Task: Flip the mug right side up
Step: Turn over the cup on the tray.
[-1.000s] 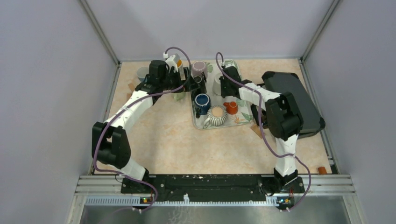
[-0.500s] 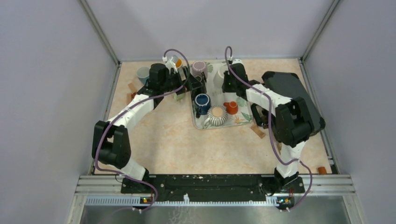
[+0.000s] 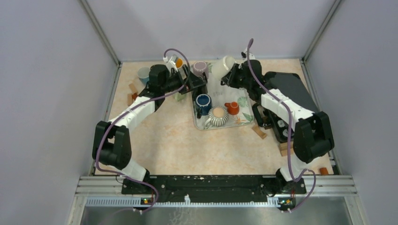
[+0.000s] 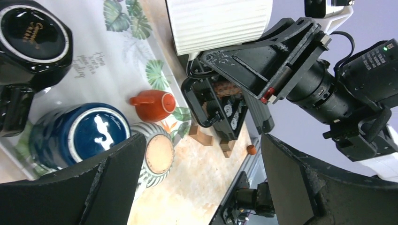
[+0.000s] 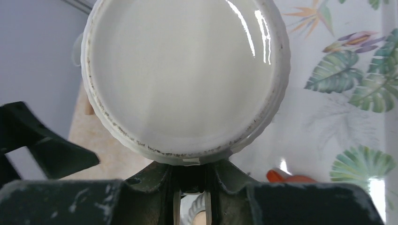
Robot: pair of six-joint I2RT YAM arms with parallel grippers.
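Note:
My right gripper (image 3: 234,76) is shut on the handle of a white ribbed mug (image 3: 228,63) and holds it in the air over the back of the leaf-print tray (image 3: 220,91). In the right wrist view the mug's round flat face (image 5: 185,75) fills the frame just beyond the gripper (image 5: 190,190), above the tray (image 5: 347,79). The left wrist view shows the mug (image 4: 218,23) held by the black right gripper (image 4: 267,58). My left gripper (image 3: 196,82) stands wide open at the tray's left edge, holding nothing (image 4: 202,180).
On the tray stand a blue mug (image 3: 203,101), a striped mug (image 3: 218,116), a small orange mug (image 3: 232,108), a black mug (image 4: 33,42) and a mauve mug (image 3: 200,68). A dark case (image 3: 293,89) lies right. Wooden blocks (image 3: 259,132) lie nearby. A light blue mug (image 3: 143,72) stands far left.
The right arm has lifted the white mug off the tray and swung it up and toward the back. The left gripper has edged right toward the tray.

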